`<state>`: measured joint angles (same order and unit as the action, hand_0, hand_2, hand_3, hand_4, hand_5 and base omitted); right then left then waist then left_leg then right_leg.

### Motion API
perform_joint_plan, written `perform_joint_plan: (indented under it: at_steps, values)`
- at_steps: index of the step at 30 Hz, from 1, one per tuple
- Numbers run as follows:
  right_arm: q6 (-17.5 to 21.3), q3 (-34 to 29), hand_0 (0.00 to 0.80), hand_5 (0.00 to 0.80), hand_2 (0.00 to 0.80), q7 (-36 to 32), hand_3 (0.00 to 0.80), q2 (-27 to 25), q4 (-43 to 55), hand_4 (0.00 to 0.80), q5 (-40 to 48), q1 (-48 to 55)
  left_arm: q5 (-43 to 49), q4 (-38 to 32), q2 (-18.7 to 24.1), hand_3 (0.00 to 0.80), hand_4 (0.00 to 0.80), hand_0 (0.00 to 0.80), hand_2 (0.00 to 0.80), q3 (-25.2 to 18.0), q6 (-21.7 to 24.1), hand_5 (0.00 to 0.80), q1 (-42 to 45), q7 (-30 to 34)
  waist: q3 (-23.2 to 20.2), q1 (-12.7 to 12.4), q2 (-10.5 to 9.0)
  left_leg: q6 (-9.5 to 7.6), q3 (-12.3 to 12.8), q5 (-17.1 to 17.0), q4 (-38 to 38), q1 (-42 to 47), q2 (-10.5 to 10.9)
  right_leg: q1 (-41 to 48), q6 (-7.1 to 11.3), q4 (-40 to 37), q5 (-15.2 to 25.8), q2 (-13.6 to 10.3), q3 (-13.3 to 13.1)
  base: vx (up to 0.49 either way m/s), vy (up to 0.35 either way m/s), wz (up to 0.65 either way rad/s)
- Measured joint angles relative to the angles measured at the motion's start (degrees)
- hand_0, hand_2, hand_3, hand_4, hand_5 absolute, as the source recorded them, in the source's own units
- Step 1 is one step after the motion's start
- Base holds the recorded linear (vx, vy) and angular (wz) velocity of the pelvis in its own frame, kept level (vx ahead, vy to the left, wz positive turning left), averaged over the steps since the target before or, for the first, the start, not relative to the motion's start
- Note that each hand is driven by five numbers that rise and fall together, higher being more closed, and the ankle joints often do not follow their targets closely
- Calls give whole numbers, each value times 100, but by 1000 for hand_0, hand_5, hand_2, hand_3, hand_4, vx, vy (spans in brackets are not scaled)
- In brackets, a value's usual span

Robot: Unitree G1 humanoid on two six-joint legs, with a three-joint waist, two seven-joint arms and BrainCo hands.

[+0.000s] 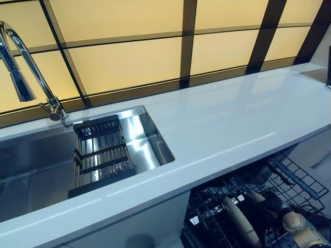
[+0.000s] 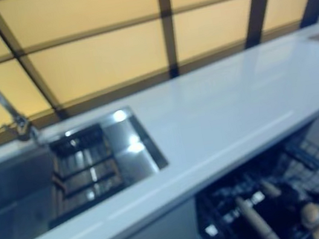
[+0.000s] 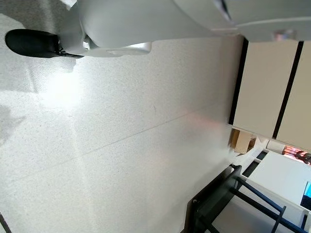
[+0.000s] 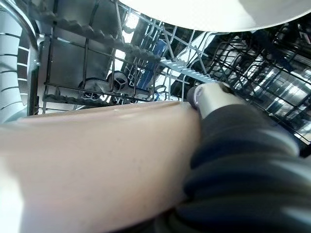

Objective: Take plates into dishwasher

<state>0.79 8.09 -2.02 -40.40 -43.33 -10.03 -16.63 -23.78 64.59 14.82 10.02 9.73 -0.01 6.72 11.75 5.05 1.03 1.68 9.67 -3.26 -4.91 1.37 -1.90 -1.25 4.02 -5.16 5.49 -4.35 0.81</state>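
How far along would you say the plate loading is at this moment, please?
Midway: a beige plate is down in the dishwasher rack, with the right robot hand against it; whether it grips is unclear. Release and withdrawal remain. The counter holds no plates.
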Motion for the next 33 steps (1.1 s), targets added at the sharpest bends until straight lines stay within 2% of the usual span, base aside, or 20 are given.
perform_joint_plan:
  at_steps: [9,22,23,24,28,30,33]
  values:
    - [-279,201,800,800,800,-34,800,-5,-447,800,-239,-257,20,0,17,0,0,0,0,4,-2,0,-88,0,-11,-140,-10,10,-53,-22,0,-3,-8,21,-25,0,14,4,50,2,-3,2]
    - [-554,411,800,800,800,-34,800,100,-670,800,-533,-395,56,35,23,0,0,0,0,4,-34,0,-97,0,-120,-148,-12,18,-122,-36,1,-5,-15,56,-45,1,2,8,127,4,1,2]
    - [-574,417,725,725,725,-34,725,105,-669,725,-533,-397,56,35,23,0,0,0,0,4,-34,0,-97,0,-138,-148,-11,19,-123,-36,2,-7,-16,54,-46,1,2,8,127,0,0,0]
    - [-618,437,0,0,0,-36,0,112,-672,0,-531,-388,56,36,23,0,0,0,0,4,-35,0,-96,0,-177,-149,-11,19,-126,-36,1,-11,-16,51,-48,1,0,9,130,0,0,0]
    - [-663,689,0,0,0,-426,0,194,-700,0,-505,-183,56,35,23,0,0,0,0,4,-35,0,-122,-1,-195,-166,-10,19,-129,-36,1,-14,-16,49,-52,1,-2,9,132,0,0,0]
    - [-679,847,0,0,0,-677,0,402,-737,0,-503,32,57,36,24,0,0,0,0,2,-37,0,-107,-2,-202,-177,7,18,-130,-37,1,-50,-13,17,-55,1,-5,7,132,0,0,0]
    - [-697,858,0,0,0,-866,0,493,-677,0,-503,132,57,42,30,0,0,0,0,0,-38,0,-109,-2,-205,-152,31,13,-129,-51,3,-106,-5,-37,-59,3,3,5,130,0,0,0]
